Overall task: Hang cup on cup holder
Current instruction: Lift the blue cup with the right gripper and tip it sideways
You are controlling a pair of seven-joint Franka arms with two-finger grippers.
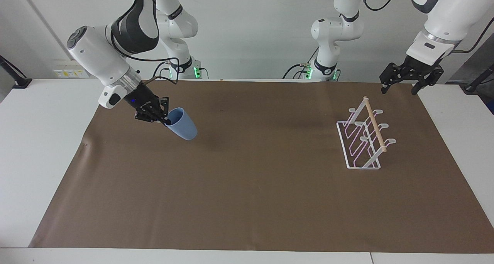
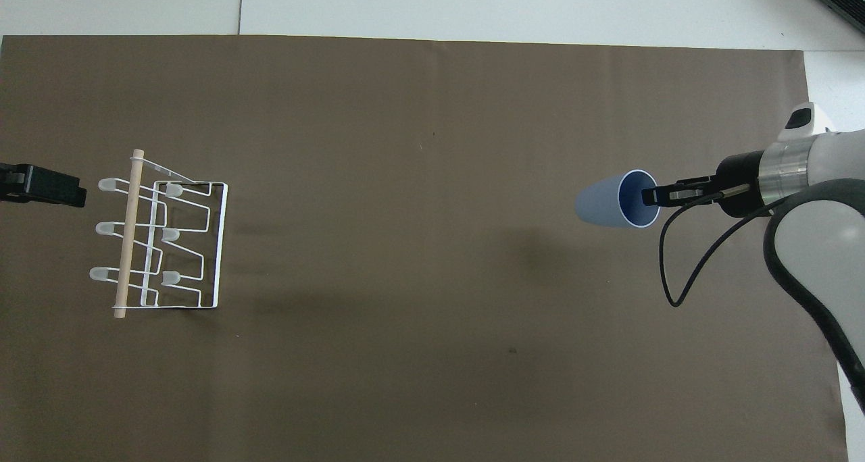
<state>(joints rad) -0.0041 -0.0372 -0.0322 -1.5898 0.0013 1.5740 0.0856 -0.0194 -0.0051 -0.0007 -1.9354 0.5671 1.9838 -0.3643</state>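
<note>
I count one cup point(image 1: 181, 123), light blue. One cup holder point(image 1: 364, 139), with a single wooden dowel point(image 1: 375, 124) along its top and six capped prongs, three to each side. One brown mat point(image 1: 254, 187) covers the table. Two robot arms, each with one gripper.

A robotics lab; two white arms point(image 1: 332, 28) bolted at a table point(image 1: 38, 148) with brown mat point(image 1: 247, 202); bare wall.
</note>
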